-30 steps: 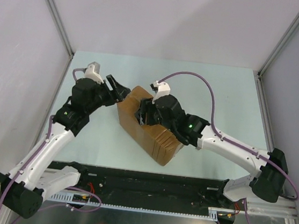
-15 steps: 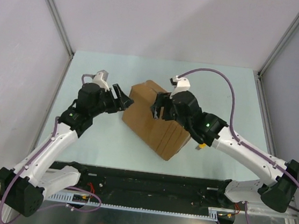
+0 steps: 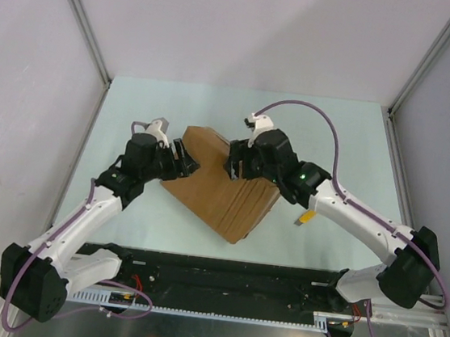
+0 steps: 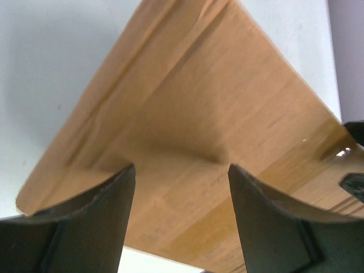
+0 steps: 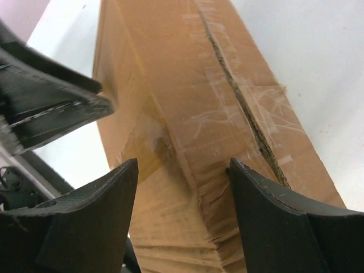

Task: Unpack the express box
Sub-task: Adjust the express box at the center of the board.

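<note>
Express box point(image 3: 222, 191) swung left on green table point(image 3: 134, 109), grey walls point(image 3: 264, 35), left fingers point(image 4: 85, 227), right fingers point(image 5: 74, 227) apart, maybe touching

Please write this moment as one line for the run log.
left hand: open, facing box side | right hand: open, above taped seam | box: on table, flaps not open
</note>
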Robot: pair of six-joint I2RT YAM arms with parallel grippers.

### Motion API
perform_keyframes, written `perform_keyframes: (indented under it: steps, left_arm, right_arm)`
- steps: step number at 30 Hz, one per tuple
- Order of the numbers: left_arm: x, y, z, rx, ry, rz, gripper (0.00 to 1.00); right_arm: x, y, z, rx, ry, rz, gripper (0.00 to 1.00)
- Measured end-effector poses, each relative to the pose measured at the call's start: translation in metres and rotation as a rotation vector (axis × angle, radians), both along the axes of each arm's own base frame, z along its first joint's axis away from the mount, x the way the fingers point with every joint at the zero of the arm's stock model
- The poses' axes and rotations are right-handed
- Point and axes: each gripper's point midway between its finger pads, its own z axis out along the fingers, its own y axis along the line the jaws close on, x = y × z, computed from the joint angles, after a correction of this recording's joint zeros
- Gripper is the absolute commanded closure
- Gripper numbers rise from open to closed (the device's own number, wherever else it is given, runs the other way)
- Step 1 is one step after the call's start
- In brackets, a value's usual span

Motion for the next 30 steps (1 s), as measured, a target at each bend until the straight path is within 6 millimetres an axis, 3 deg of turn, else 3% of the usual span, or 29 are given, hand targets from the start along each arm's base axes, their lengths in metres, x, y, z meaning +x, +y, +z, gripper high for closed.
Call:
perform_keyframes:
  steps: [2, 8, 14, 20, 26, 30]
  left_arm:
    - [-0.002, 0.002, -0.01, 0.005, 0.018, 0.012, 0.36]
    - [-0.017, 0.019, -0.029, 0.028, 0.038, 0.079, 0.42]
    - [-0.034, 0.03, -0.035, 0.048, 0.072, 0.104, 0.65]
    - [-0.045, 0.032, -0.047, 0.023, 0.122, 0.132, 0.75]
    - [-0.044, 0.036, -0.055, 0.025, 0.153, 0.169, 0.69]
    - [-0.031, 0.04, -0.061, 0.045, 0.15, 0.203, 0.63]
  right_arm:
    - [-0.014, 0.014, 0.001, 0.013, 0.006, 0.049, 0.3]
    - [-0.027, 0.021, -0.001, 0.014, 0.021, 0.069, 0.3]
    - [-0.039, 0.035, 0.004, 0.045, 0.023, 0.12, 0.3]
    - [-0.059, 0.05, 0.009, 0.057, 0.009, 0.179, 0.3]
    - [-0.075, 0.062, 0.012, 0.044, -0.025, 0.227, 0.29]
    - [-0.085, 0.069, 0.013, 0.032, -0.055, 0.269, 0.28]
